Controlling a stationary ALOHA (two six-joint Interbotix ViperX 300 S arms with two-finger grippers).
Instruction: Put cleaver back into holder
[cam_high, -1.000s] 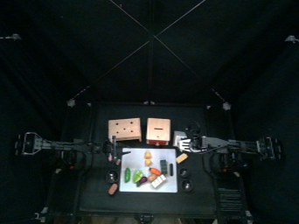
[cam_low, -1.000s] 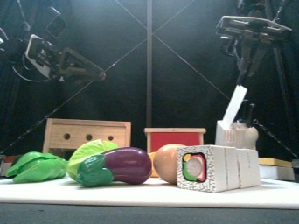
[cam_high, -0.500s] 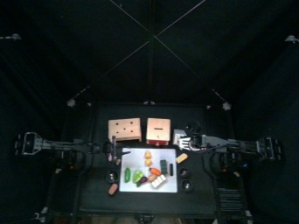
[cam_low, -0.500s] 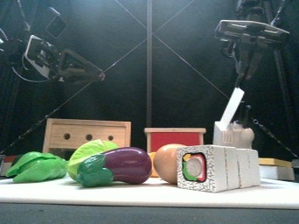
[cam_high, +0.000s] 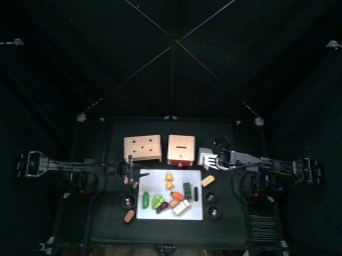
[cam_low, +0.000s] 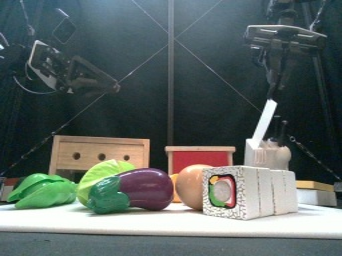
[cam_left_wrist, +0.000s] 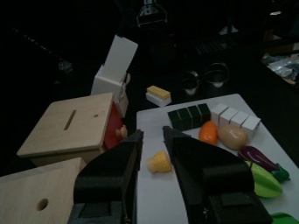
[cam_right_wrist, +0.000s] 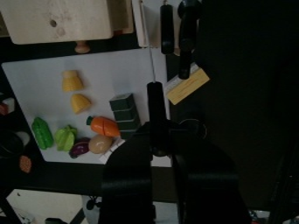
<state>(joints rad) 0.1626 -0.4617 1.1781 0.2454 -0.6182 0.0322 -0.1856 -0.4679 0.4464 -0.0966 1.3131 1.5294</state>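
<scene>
My right gripper (cam_high: 215, 157), pinched narrow on the cleaver (cam_low: 267, 120), had nudged closer to the holder (cam_high: 183, 148); not in yet; left gripper (cam_left_wrist: 151, 142) idled wide.

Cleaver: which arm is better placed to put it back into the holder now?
Right. The right gripper holds the cleaver close beside the holder. The left gripper is open and empty, on the far side of both wooden blocks.

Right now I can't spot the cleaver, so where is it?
In the front view the cleaver hangs right of centre, tilted, above the sushi block, held by the right gripper, just above the holder.
</scene>
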